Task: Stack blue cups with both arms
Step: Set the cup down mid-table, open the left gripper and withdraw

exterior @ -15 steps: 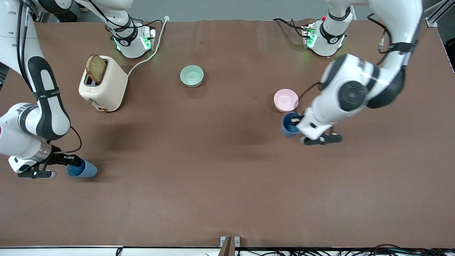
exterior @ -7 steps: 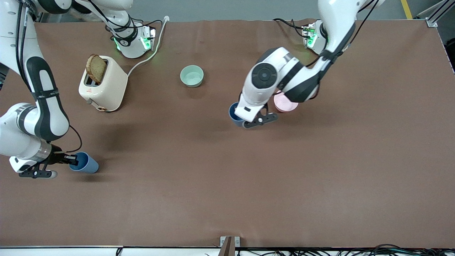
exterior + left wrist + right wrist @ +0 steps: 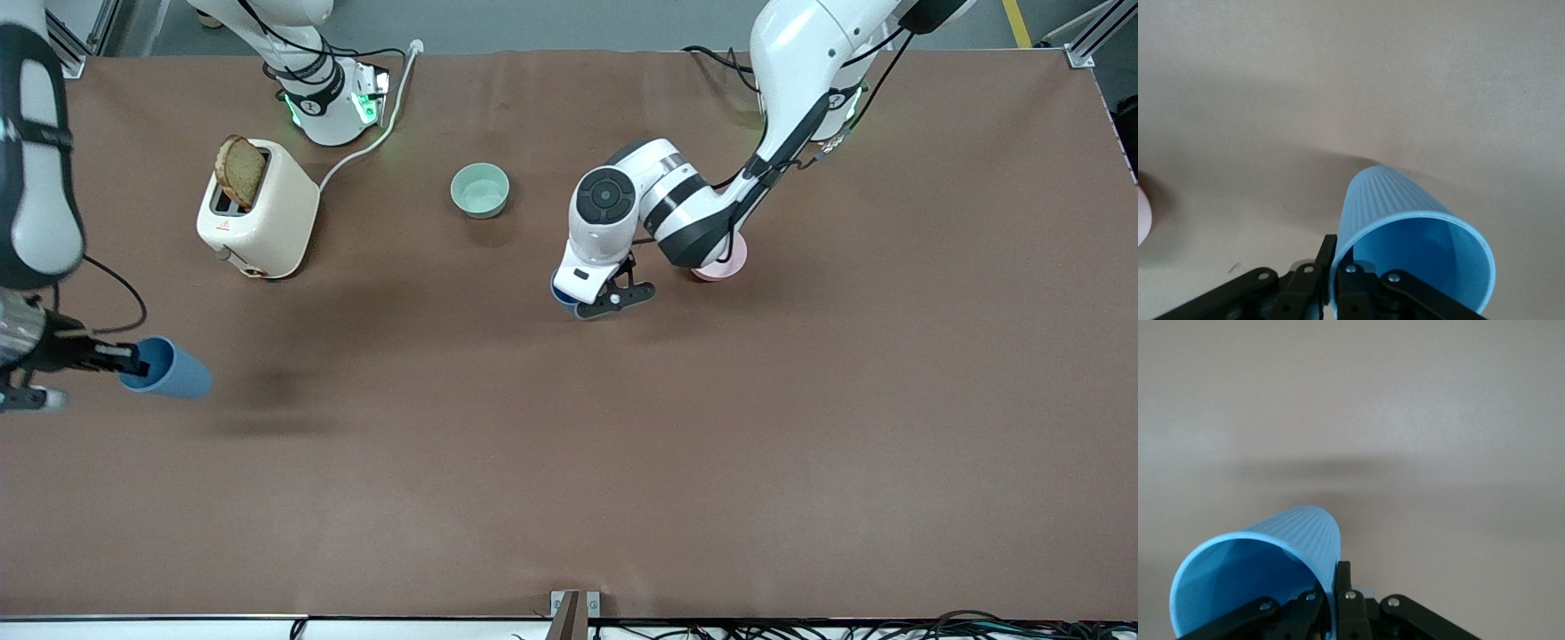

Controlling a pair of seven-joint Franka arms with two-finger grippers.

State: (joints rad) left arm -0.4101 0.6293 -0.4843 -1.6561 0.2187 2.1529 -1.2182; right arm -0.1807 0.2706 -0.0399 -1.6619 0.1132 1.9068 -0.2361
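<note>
Blue cups both airborne, each pinched by rim wall only. Left gripper (image 3: 578,300) clamped on one cup (image 3: 1411,233) over mid-table beside pink bowl (image 3: 731,264); right gripper (image 3: 124,360) clamped on other cup (image 3: 169,367), tilted sideways, over right arm's end. Risk, I reckon: thin one-wall grip lets cup swivel, mouths misalign, stack jams or cup drops.

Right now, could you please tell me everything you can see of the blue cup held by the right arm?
The blue cup is a plain matte tumbler without handle, tapered, with fine vertical ribs on its outer wall; it looks like plastic. It is empty and tilted steeply, nearly on its side, its mouth toward the right gripper, which pinches its rim. It hangs over the brown table at the right arm's end, casting a shadow there.
</note>
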